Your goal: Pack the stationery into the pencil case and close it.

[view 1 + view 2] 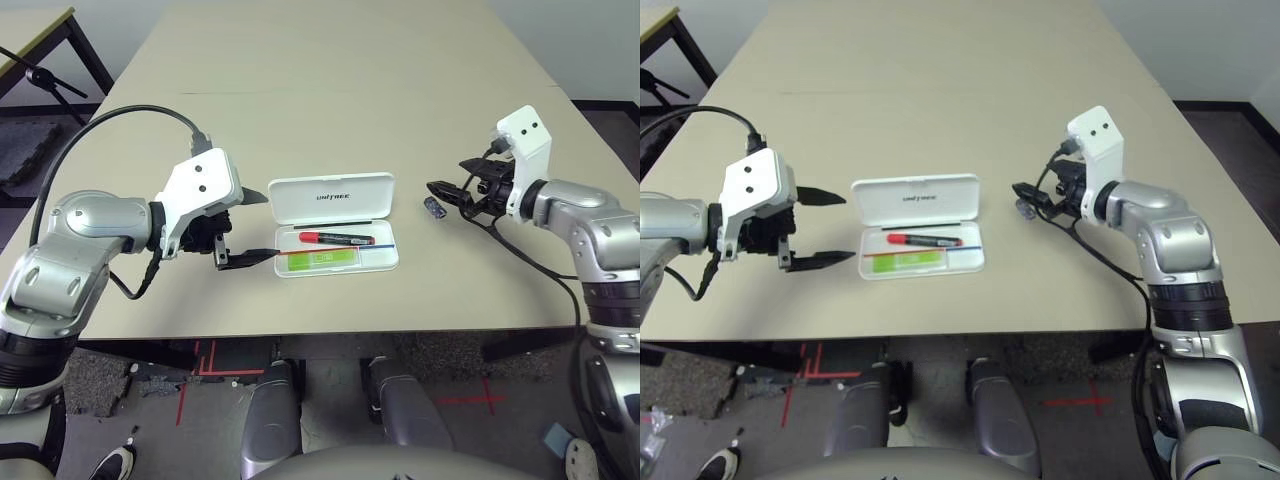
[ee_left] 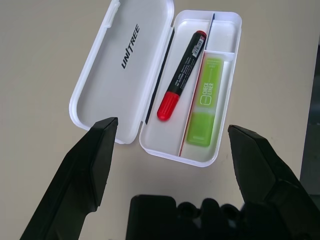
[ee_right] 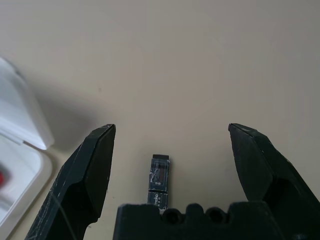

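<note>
A white pencil case [image 1: 335, 225] lies open near the middle of a beige table [image 1: 330, 90], its lid folded flat away from the robot. Inside the tray, a red marker [image 1: 336, 239] sits beside a green highlighter [image 1: 326, 259], with a thin stripe between them. One small dark metal piece [image 1: 434, 208] is not yet packed; it lies on the table just to the right of the case.

The main risk is with that small piece. It is tiny and lies flat, so wide fingers closing on it could pinch unevenly, push it along the table, or flick it away. If the right arm comes in too close to the case, it could also bump the lid or shift the tray. Closing the lid before the piece goes in would leave the job unfinished.

The right gripper [image 1: 452, 192] hangs low over the table, pointing toward the case, its two black fingers spread wide and empty, with the small piece lying between them in the right wrist view. The left gripper [image 1: 245, 226] hovers just left of the case, angled toward it, its fingers also spread wide and holding nothing.
</note>
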Available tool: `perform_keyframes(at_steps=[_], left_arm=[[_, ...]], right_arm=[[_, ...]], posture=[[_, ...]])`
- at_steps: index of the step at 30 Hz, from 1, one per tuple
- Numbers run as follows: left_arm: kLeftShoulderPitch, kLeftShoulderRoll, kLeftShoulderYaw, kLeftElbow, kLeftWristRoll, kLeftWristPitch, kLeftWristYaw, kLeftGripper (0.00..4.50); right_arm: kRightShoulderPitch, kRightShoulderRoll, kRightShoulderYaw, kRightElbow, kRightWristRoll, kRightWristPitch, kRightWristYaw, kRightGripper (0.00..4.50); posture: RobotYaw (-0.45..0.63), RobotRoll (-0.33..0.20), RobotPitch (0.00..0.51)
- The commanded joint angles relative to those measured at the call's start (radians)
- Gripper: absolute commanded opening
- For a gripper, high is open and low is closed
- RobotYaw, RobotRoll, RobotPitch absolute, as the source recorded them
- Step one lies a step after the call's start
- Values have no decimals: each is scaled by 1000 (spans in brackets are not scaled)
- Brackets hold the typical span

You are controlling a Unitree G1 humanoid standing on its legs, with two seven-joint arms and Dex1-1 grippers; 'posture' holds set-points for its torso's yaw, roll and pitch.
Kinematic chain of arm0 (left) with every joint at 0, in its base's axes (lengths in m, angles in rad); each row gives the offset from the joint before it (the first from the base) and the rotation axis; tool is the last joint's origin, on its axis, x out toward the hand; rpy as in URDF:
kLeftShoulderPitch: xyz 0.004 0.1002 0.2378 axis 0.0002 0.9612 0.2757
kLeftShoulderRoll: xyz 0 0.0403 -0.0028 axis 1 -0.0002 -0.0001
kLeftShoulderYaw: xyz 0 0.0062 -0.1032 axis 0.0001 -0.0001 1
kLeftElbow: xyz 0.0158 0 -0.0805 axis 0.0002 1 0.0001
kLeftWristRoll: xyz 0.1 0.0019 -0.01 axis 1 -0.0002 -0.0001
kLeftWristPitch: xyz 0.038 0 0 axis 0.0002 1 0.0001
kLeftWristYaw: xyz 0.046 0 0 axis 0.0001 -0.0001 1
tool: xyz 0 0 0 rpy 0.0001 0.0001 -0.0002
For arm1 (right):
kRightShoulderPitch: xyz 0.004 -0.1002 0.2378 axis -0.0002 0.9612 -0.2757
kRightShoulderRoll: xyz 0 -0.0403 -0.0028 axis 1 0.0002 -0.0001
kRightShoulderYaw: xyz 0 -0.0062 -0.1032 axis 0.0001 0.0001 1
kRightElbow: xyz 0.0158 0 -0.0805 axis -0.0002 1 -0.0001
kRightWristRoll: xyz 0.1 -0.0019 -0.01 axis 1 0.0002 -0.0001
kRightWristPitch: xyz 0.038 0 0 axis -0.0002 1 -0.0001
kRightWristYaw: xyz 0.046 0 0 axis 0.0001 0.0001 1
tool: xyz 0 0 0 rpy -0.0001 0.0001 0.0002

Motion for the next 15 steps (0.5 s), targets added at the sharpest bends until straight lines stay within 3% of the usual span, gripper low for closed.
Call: perform_keyframes(at_steps=[1, 10, 15], left_arm=[[-3, 9, -9, -28, -16, 15, 7, 4459], [-4, 15, -14, -44, -19, 30, 18, 4459], [-6, 16, -16, -46, -18, 35, 20, 4500]], right_arm=[[-2, 8, 37, 44, -26, 34, -16, 4500], [-7, 35, 105, 132, -53, 33, 9, 4500], [-20, 37, 110, 146, -57, 44, 20, 2759]], posture=[[-31, 0, 153], [-16, 0, 156], [-14, 0, 157]])
